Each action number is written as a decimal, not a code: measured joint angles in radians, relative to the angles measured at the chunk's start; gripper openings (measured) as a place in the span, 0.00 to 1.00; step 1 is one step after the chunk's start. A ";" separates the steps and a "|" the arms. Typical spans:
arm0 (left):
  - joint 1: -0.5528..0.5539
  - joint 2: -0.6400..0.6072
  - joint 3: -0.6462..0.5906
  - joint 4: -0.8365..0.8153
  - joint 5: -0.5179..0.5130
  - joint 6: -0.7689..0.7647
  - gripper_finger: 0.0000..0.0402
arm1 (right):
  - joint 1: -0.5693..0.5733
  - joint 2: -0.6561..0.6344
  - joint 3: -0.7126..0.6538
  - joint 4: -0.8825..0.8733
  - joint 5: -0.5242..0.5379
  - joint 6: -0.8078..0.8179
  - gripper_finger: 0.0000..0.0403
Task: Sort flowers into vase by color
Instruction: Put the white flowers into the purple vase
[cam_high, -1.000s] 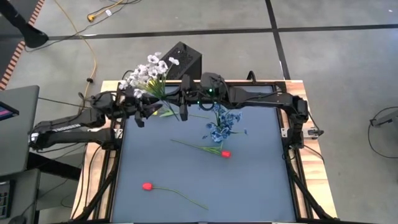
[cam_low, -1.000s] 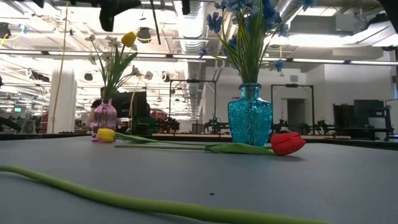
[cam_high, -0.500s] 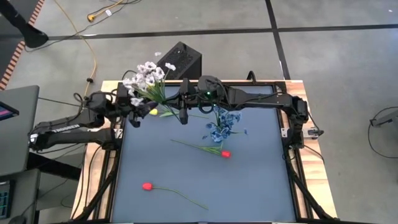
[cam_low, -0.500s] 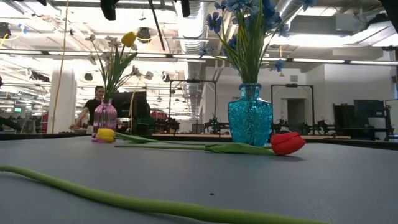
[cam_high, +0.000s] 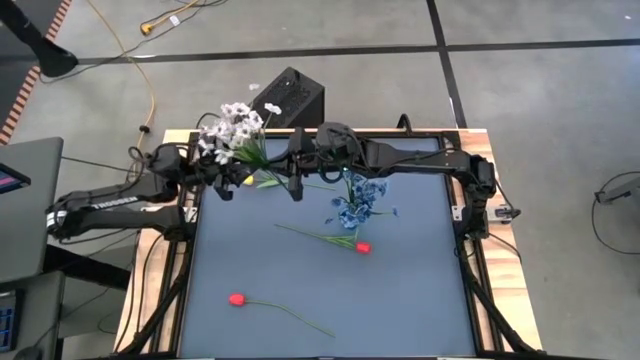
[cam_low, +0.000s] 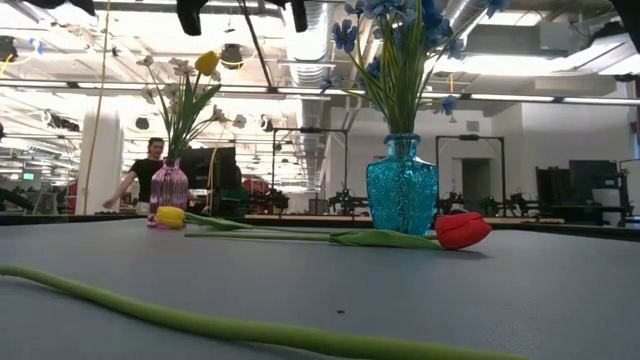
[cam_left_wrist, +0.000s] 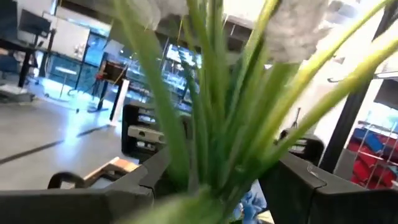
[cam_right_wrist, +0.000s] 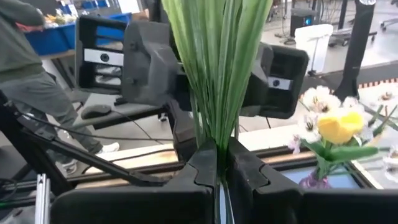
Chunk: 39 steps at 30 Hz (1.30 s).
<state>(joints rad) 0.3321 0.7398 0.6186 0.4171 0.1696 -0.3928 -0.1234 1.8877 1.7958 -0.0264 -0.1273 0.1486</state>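
Having drifted a touch toward the left arm, the white-lavender blossom bunch (cam_high: 236, 124) is hanging back-left, the right gripper (cam_right_wrist: 219, 149) clenching its stems, which are rising between the left gripper's (cam_high: 222, 187) spread fingers, nearest the pink vase (cam_low: 168, 188).

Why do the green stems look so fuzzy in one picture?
In the left wrist view the green stems sit right against the camera, so they blur. In the right wrist view the right gripper and its stems are sharp. In the low view bright ceiling lights glare behind the blue vase.
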 joint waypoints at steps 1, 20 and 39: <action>0.000 0.007 0.000 -0.002 0.000 -0.001 0.44 | 0.000 0.000 0.000 -0.003 0.000 0.000 0.10; -0.001 0.013 0.000 0.002 -0.044 0.010 0.04 | -0.003 0.000 0.000 -0.007 -0.030 0.001 0.18; -0.001 -0.146 0.205 -0.547 -0.138 0.206 0.01 | -0.088 -0.154 0.000 -0.156 -0.109 0.013 0.70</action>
<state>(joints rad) 0.3313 0.5941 0.8240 -0.1294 0.0311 -0.1870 -0.2113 1.7333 1.7962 -0.1824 -0.2359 0.1619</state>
